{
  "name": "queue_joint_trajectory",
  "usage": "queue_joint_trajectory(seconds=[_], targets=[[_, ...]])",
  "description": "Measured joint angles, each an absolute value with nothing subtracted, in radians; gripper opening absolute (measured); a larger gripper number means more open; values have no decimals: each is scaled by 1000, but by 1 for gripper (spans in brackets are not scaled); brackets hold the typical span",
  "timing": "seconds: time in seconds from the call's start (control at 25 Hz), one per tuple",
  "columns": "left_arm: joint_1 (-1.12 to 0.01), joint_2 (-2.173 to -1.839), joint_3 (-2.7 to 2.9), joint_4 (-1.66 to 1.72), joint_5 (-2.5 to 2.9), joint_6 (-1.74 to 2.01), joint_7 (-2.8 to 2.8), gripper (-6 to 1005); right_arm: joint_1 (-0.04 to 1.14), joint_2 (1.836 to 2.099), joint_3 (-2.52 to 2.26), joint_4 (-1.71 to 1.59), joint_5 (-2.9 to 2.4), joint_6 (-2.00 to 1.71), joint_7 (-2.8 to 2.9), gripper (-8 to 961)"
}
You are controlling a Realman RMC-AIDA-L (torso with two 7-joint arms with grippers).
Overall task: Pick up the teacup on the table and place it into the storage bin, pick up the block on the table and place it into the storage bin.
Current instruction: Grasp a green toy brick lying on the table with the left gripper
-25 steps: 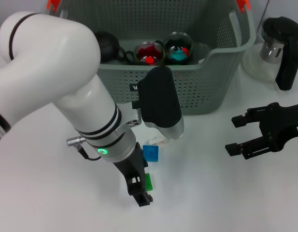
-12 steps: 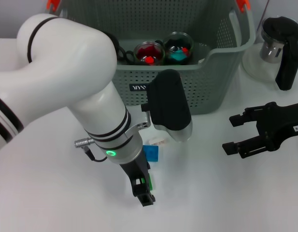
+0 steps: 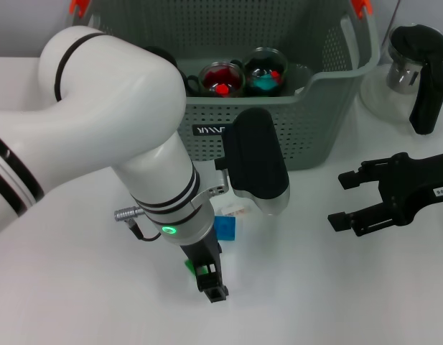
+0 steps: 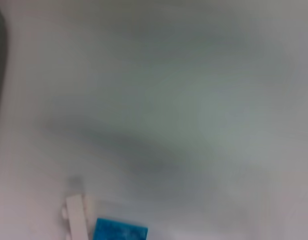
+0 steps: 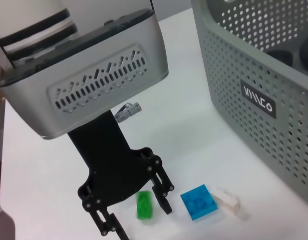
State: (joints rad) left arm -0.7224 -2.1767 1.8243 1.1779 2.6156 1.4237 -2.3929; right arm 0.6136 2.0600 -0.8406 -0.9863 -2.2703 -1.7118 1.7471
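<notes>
While the left gripper (image 5: 139, 212) stands low with its jaws spread, the green block (image 5: 144, 205) lies just left of them. Just outside them sits a blue block (image 5: 198, 201). The right gripper (image 3: 348, 201) waits open, well apart.

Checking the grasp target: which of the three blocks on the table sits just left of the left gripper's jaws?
The green block: it lies just left of the left gripper jaws, while the blue block and white block sit beside, toward the storage bin.

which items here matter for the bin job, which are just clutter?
Job:
storage bin
green block, just left of the open jaws of the left gripper
blue block
white block
teacups already in the bin

Lying about:
glass teapot beside the bin
right gripper, idle, open
</notes>
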Motion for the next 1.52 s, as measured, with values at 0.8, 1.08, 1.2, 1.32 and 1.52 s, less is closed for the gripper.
queue_joint_trajectory(seconds=[0.8,1.08,1.2,1.32,1.52], targets=[[-721,-2172,1783,1191,2676,1477,-2407,689,610,2062,-841,-986,-2270,-1708,1744,925],[-711,-2175,1775,1183,2686,1479,-2408,689,619,2063,-841,-977,-2270,-1702,1742,924],[-706,-2177,1775,1179,2686,1474,-2411,672,619,2064,-841,-977,-2270,-1699,1741,924],[-705,-2177,1775,1172,2686,1471,-2415,646,620,2067,-841,-976,-2270,-1698,1739,924],[-706,-2177,1775,1165,2686,1470,-2418,602,619,2069,-841,-973,-2270,-1696,1729,924]])
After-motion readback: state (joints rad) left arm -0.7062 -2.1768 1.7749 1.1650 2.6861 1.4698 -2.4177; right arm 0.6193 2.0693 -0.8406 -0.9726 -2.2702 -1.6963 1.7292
